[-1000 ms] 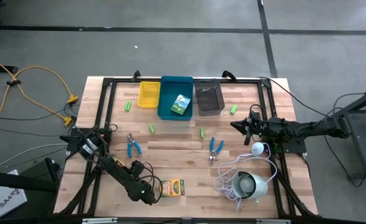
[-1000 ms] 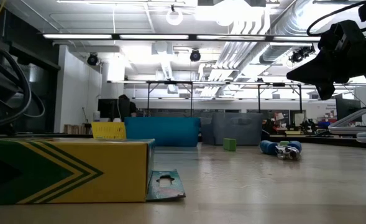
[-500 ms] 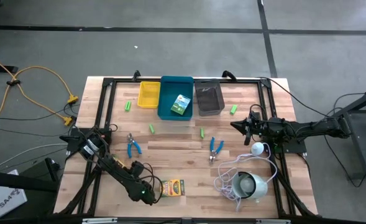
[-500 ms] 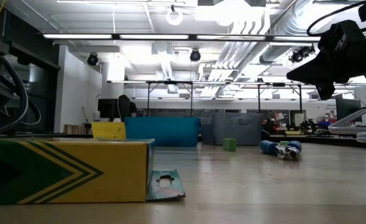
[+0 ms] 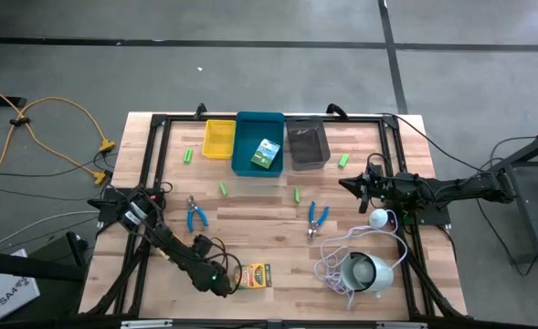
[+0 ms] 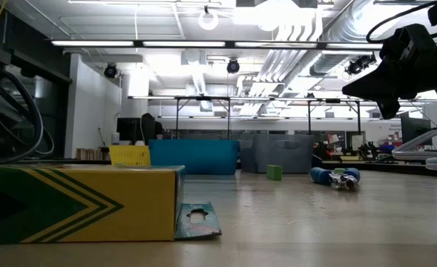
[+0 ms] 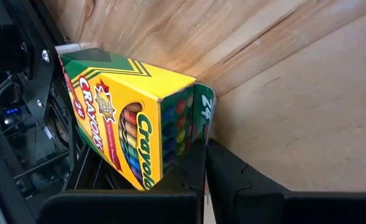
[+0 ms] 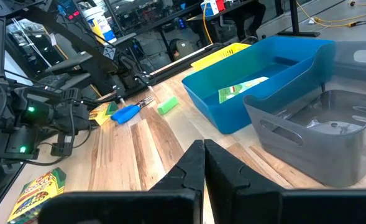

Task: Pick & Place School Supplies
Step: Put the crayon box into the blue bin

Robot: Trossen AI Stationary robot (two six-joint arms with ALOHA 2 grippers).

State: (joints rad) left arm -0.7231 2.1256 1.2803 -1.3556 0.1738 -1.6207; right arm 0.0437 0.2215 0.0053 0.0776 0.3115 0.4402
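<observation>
Fingers of the left gripper [image 7: 205, 163] are pressed together on the open end flap of a crayon box [image 7: 128, 118], pinching that thin flap between them. That crayon box lies flat on the wooden table [image 5: 259, 233] near its left side, and in the overhead view the left arm mostly hides the box and the gripper. From table height another crayon box fills the near left, its flap hanging open at its right end [image 6: 197, 220].

Well apart on the right side of the table, the right gripper [image 5: 358, 185] hangs above the surface with its two fingers [image 8: 192, 167] shut against each other and nothing between them.

A small green-and-white box [image 5: 267, 154] lies inside the blue bin [image 5: 247, 164], which stands at the back of the table between a yellow bin [image 5: 218, 139] and a grey bin [image 5: 307, 143]. One pair of blue-handled pliers [image 5: 195, 216] lies on the left part of the table and another pair [image 5: 317, 217] right of centre. Small green pieces rest on the wood: one left of the yellow bin [image 5: 188, 156], one right of the grey bin [image 5: 342, 161], and two more near the middle [image 5: 222, 188] [image 5: 298, 195]. A round white device with a coiled cord [image 5: 363, 271] sits at the front right.
</observation>
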